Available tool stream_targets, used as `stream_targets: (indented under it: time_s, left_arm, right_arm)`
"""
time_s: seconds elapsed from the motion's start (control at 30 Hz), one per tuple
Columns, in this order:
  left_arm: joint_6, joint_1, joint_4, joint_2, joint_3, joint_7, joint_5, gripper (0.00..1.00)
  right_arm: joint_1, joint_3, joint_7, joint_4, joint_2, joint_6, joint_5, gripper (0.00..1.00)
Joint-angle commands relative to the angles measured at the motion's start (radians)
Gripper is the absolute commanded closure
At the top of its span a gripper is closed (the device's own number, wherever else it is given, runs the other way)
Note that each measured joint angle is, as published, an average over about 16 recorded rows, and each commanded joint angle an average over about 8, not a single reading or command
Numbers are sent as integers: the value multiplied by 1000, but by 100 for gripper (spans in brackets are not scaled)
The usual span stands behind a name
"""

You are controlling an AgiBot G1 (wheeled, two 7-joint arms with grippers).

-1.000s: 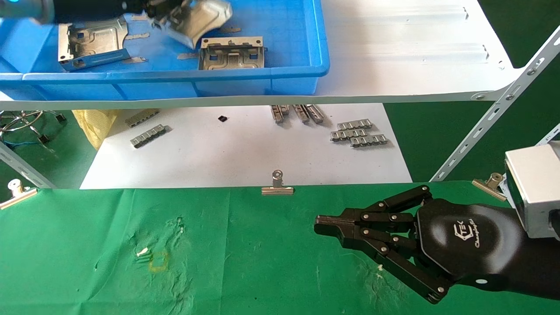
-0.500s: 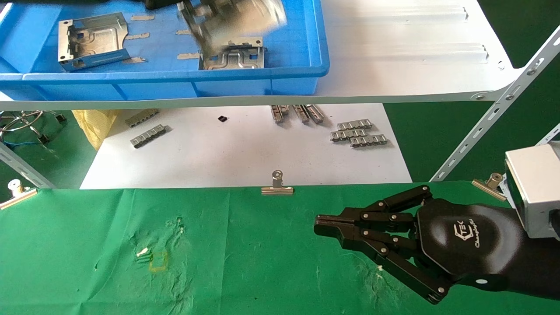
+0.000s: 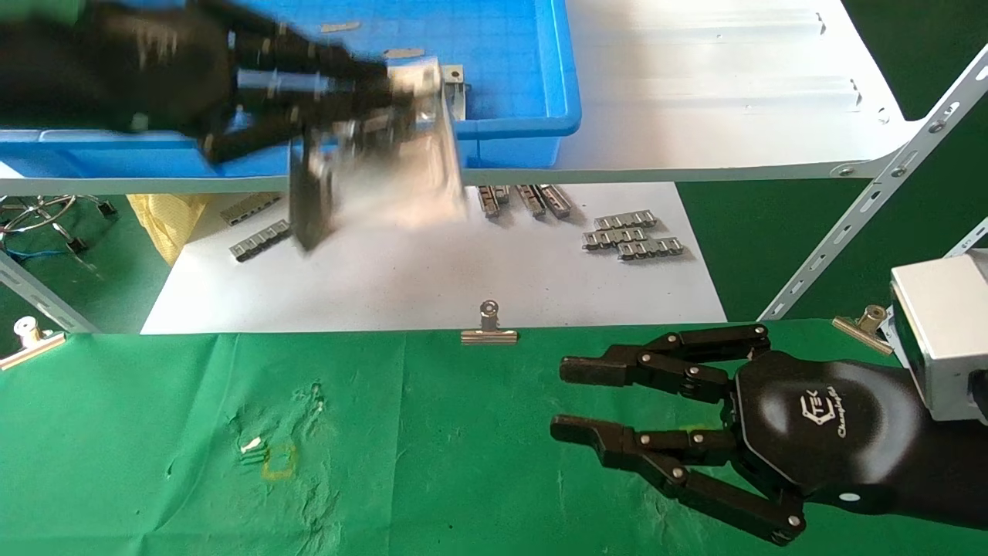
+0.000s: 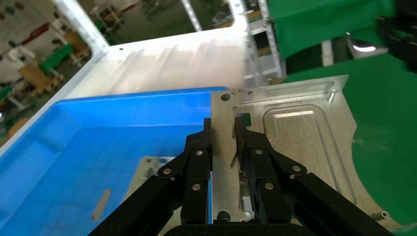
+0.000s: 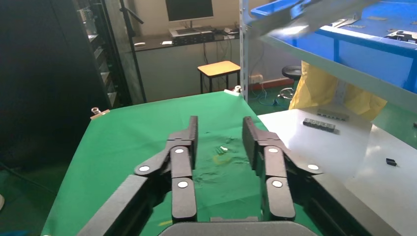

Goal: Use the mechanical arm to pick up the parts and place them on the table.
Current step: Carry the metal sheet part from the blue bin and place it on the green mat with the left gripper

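My left gripper (image 3: pixel 401 96) is shut on the edge of a silver sheet-metal part (image 3: pixel 386 181). It holds the part in the air over the front wall of the blue bin (image 3: pixel 532 85). In the left wrist view my left gripper (image 4: pixel 223 123) has the part's upturned edge between its fingertips, and the part (image 4: pixel 305 142) spreads out beyond them. Another part (image 4: pixel 147 169) lies in the bin. My right gripper (image 3: pixel 557 399) is open and empty, high over the green table (image 3: pixel 154 432). It also shows in the right wrist view (image 5: pixel 220 123).
The bin stands on a white shelf board (image 3: pixel 695 85). Below it a white sheet (image 3: pixel 432 286) carries grey ribbed strips (image 3: pixel 633 235). A binder clip (image 3: pixel 488 330) pins the cloth's far edge. A slanted shelf strut (image 3: pixel 872 201) stands at the right, and a yellow cloth (image 3: pixel 166 220) lies at the left.
My left gripper has carried the part out of the bin and toward me, over the front wall. My right gripper's fingers have spread open.
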State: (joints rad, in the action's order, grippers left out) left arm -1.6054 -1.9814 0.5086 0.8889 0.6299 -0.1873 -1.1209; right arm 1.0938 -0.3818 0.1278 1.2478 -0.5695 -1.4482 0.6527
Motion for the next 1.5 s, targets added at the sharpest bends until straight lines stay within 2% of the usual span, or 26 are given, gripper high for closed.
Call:
stream_targets:
  time_s: [0.03, 0.17, 0.37, 0.73, 1.0, 1.07, 1.27, 1.33, 1.5]
  left_arm:
    - [0, 50, 97, -44, 27, 5, 59, 100]
    - [8, 103, 215, -134, 103, -39, 99, 100]
    - [15, 118, 244, -196, 204, -140, 69, 100]
    - [19, 97, 222, -169, 432, -271, -38, 100]
    - [39, 135, 80, -131, 494, -336, -38, 99]
    - [44, 149, 48, -123, 499, -354, -33, 92]
    - [64, 187, -25, -107, 498, -416, -16, 19]
    - [73, 195, -45, -104, 495, -437, -10, 1]
    - [90, 215, -83, -98, 485, -484, 6, 0]
  right_arm:
    - [0, 0, 0, 0, 0, 0, 0, 0]
    - [0, 0, 0, 0, 0, 0, 0, 0]
    - [0, 0, 0, 0, 0, 0, 0, 0]
    - [0, 0, 0, 0, 0, 0, 0, 0]
    - [0, 0, 0, 0, 0, 0, 0, 0]
    - [0, 0, 0, 0, 0, 0, 0, 0]
    - [0, 0, 0, 0, 0, 0, 0, 0]
    - [0, 0, 0, 0, 0, 0, 0, 0]
    - [0, 0, 0, 0, 0, 0, 0, 0]
